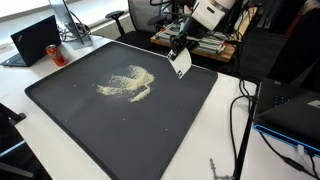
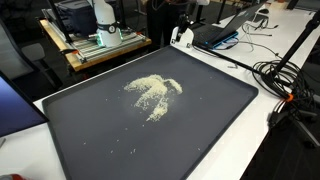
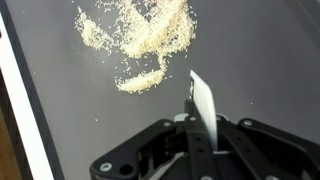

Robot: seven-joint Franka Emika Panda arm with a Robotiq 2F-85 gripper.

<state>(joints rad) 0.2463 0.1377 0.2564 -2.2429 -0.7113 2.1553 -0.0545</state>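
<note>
1. In an exterior view, the gripper (image 1: 180, 52) is clamped shut on a white card (image 1: 181, 64) at the black tray's (image 1: 60, 105) far edge. The smeared, pale grain pile (image 1: 128, 83) lies mid-tray.
2. The view from the opposite side shows stray grains (image 2: 130, 152) towards one edge.
3. The wrist view alone shows the card's tip just short of the pile.

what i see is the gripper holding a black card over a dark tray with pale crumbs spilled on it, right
Not quite: the wrist view shows the card in the gripper is white, not black. The rest holds: a dark tray with pale crumbs spilled on it.
</note>
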